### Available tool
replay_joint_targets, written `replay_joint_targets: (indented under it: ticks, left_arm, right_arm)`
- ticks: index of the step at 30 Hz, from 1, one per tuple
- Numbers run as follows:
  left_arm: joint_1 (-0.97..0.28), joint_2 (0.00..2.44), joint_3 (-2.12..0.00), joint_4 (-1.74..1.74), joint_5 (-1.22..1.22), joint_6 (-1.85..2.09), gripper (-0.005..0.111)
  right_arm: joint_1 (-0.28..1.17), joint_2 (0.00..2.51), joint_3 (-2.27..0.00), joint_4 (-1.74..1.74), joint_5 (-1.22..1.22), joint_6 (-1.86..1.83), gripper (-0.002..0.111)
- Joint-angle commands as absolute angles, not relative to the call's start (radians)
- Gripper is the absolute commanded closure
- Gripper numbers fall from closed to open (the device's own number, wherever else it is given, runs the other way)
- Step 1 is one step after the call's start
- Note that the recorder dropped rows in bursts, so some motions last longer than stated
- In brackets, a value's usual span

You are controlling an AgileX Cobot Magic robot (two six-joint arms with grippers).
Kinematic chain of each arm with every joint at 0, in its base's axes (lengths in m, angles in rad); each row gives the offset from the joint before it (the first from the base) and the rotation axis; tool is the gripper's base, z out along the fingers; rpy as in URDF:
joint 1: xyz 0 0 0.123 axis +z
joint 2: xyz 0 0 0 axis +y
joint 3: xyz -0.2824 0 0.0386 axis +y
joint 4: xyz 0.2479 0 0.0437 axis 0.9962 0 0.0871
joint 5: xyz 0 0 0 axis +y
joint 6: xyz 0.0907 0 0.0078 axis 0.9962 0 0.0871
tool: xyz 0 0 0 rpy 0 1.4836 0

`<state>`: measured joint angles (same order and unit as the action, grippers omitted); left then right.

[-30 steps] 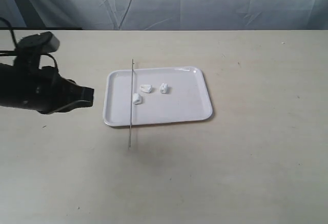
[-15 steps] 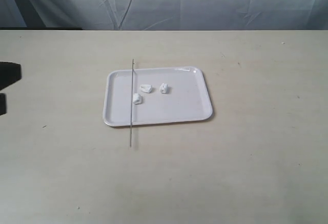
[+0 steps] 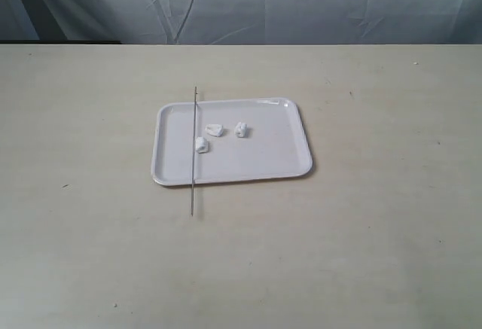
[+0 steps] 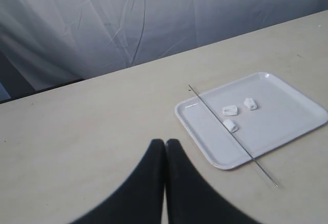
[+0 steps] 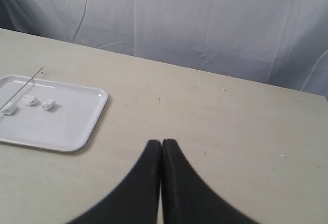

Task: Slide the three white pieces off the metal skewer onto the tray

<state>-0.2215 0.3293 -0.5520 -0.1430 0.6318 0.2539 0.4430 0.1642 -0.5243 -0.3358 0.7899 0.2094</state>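
The left arm, which was filling the left edge of the exterior view a second ago and showing only as a dark sliver half a second ago, has pulled out of that view altogether, so we are now looking at a desk (image 3: 376, 239) with nothing reaching over it. We cannot tell whether that is an arm backing away after its work or one setting out on it. In its wrist view the left gripper (image 4: 165, 143) is sitting clenched, its two fingers pressed together with nothing between them, well back from the tray (image 3: 263, 156). Moving rightward, we are counting one metal skewer (image 3: 193, 118), lying across the left part of the tray with both ends overhanging the rim. Just right of it we are counting three white pieces. The first piece (image 3: 201, 145) is lying close against the rod; we cannot tell whether it is touching or merely beside it, though it is looking set off to one side and not threaded. The second piece (image 3: 215, 129) and the third piece (image 3: 241, 129) are lying clear of the rod on the tray floor. That is making one tray holding all three, but nothing is showing the task as done. Farthest right, the right gripper (image 5: 162, 143) is likewise clenched on nothing, hanging over bare desk well apart from the tray.
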Motion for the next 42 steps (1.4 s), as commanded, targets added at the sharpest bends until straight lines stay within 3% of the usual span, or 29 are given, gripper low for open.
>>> replay_joint_targets:
  ticks: [1, 12, 17, 21, 28, 33, 42]
  left_arm:
    - [-0.221, 0.323, -0.546, -0.138, 0.630, 0.246, 0.107]
    - [-0.221, 0.323, -0.546, -0.131, 0.628, 0.246, 0.107]
    - [-0.180, 0.229, -0.538, 0.008, 0.626, 0.244, 0.107]
    - [-0.123, 0.000, -0.474, 0.050, 0.632, 0.241, 0.107]
    - [-0.121, 0.000, -0.353, -0.035, 0.550, 0.156, 0.107]
    - [-0.121, 0.000, -0.215, -0.035, 0.469, 0.045, 0.107]
    - [-0.121, 0.000, 0.000, -0.022, 0.205, -0.022, 0.107]
  right_arm:
    - [0.439, 0.161, -0.525, -0.339, 0.776, 0.212, 0.108]
    - [0.439, 0.156, -0.523, -0.325, 0.784, 0.212, 0.108]
    - [0.436, 0.043, -0.479, -0.338, 0.798, 0.212, 0.108]
    - [0.360, 0.000, -0.421, -0.322, 0.689, 0.210, 0.108]
    - [0.165, 0.000, -0.265, -0.066, 0.531, 0.210, 0.108]
    - [0.055, 0.000, -0.180, -0.105, 0.497, 0.210, 0.108]
    - [0.000, 0.000, -0.033, 0.075, 0.498, 0.212, 0.108]
